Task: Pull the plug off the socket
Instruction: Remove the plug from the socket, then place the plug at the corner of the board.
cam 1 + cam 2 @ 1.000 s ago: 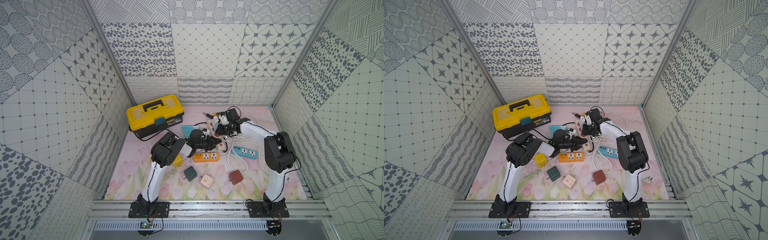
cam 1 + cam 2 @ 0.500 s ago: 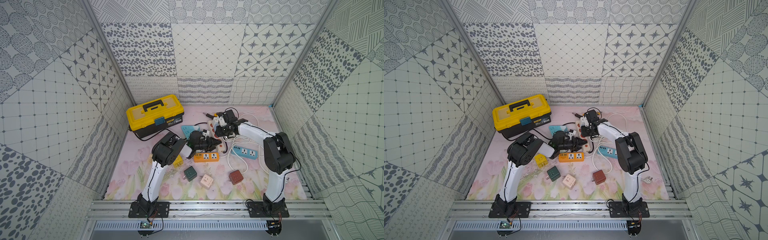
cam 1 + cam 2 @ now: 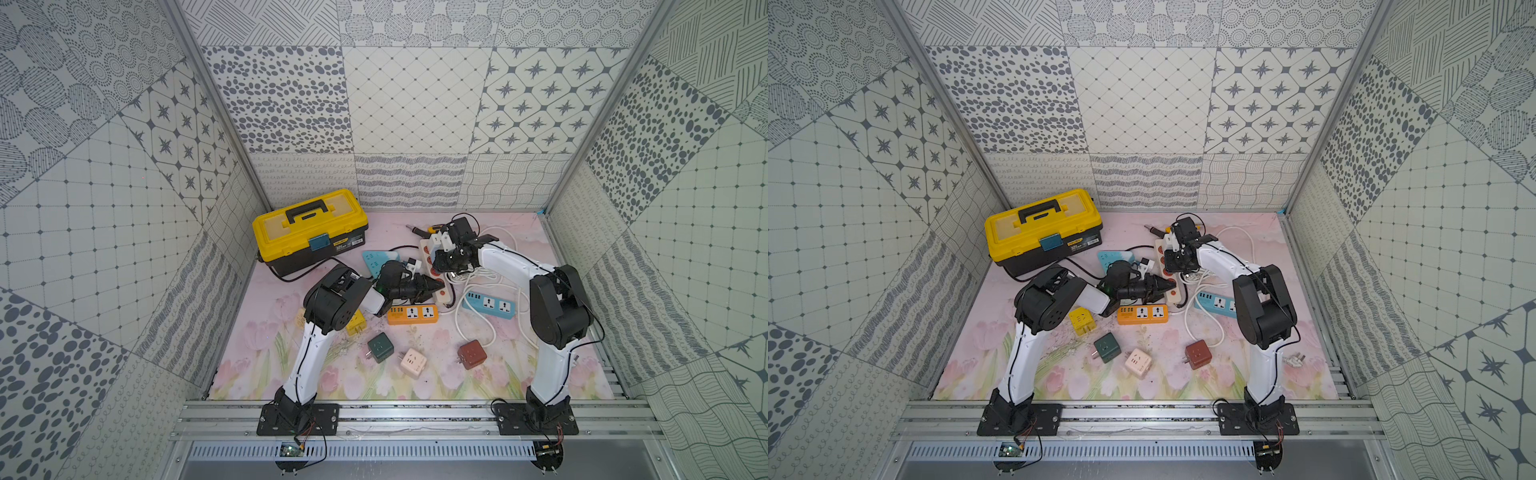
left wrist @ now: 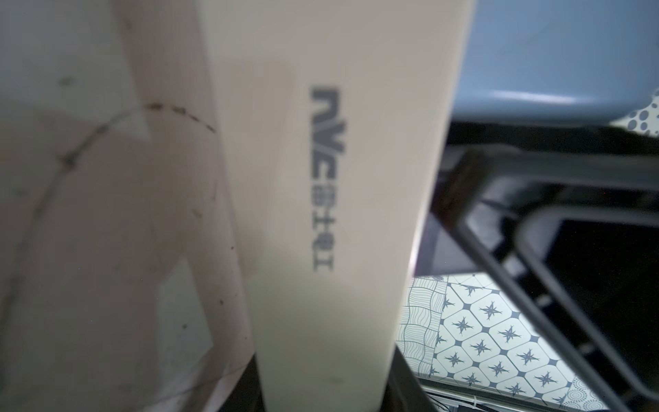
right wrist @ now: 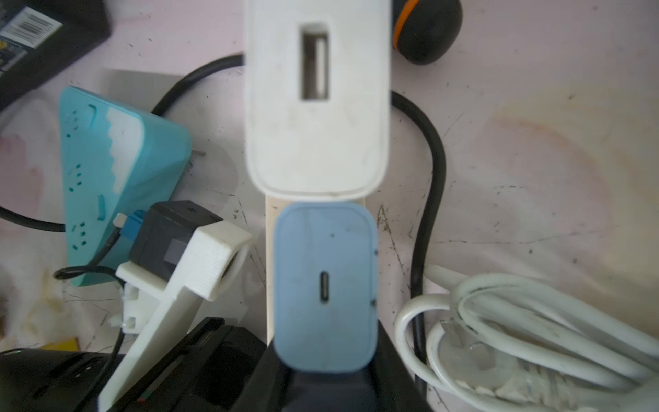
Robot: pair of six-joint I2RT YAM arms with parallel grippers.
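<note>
The right hand (image 5: 326, 360) is clamped on the blue USB-C charger (image 5: 324, 285), which sits over the cream power strip (image 4: 331, 214), touching a white USB charger (image 5: 317, 107). Whether its prongs are still seated cannot be told. The left hand (image 3: 430, 287) is closed on the strip's other end.

Your flowered table (image 3: 257, 370) carries a yellow toolbox (image 3: 309, 228) at its far left corner, an orange power strip (image 3: 412, 314) mid-surface, and a red cube adapter (image 3: 472, 354) toward the front edge.

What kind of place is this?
Probably a robot data-collection booth: patterned wall panels enclose it, two arms are bolted to an aluminium rail, and power strips plus a yellow toolbox litter the mat.
</note>
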